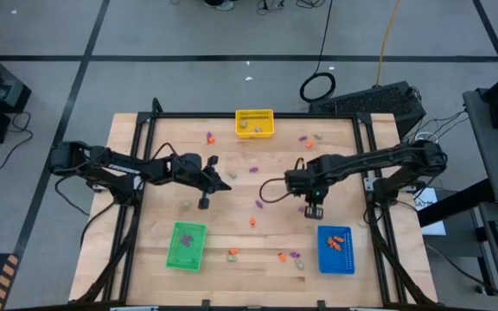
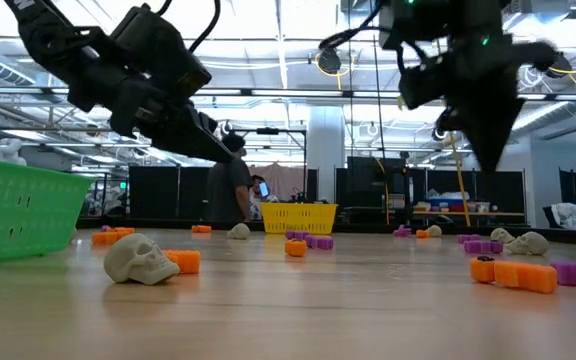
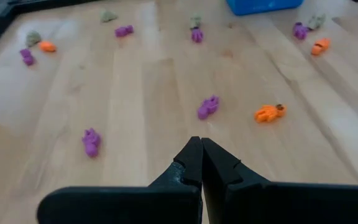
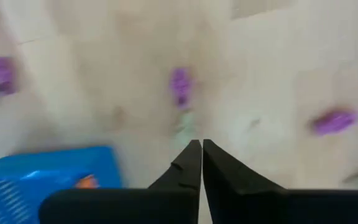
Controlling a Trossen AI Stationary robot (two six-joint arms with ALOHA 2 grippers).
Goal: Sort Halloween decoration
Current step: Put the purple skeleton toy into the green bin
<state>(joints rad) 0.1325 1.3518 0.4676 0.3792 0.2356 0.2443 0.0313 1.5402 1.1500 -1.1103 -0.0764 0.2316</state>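
The Halloween decoration lies scattered over the wooden table (image 1: 162, 138) as tiny orange, purple and pale trinkets. In the left wrist view a purple one (image 3: 207, 107) and an orange one (image 3: 269, 112) lie ahead of my left gripper (image 3: 199, 142). That gripper is shut and empty, and hangs above the table's left middle (image 1: 221, 181). My right gripper (image 1: 312, 208) points down above the table, just beyond the blue bin (image 1: 336, 249). It is shut (image 4: 199, 144) with nothing showing between its fingers. A purple trinket (image 4: 180, 84) lies below it. In the low view a pale skull (image 2: 138, 260) rests on the table.
A green bin (image 1: 186, 245) stands near the front left and a yellow bin (image 1: 255, 123) at the far middle edge. Orange trinkets (image 1: 336, 243) lie in the blue bin. A black frame (image 1: 137, 173) runs along the table's sides. A person (image 2: 230, 190) stands in the room behind.
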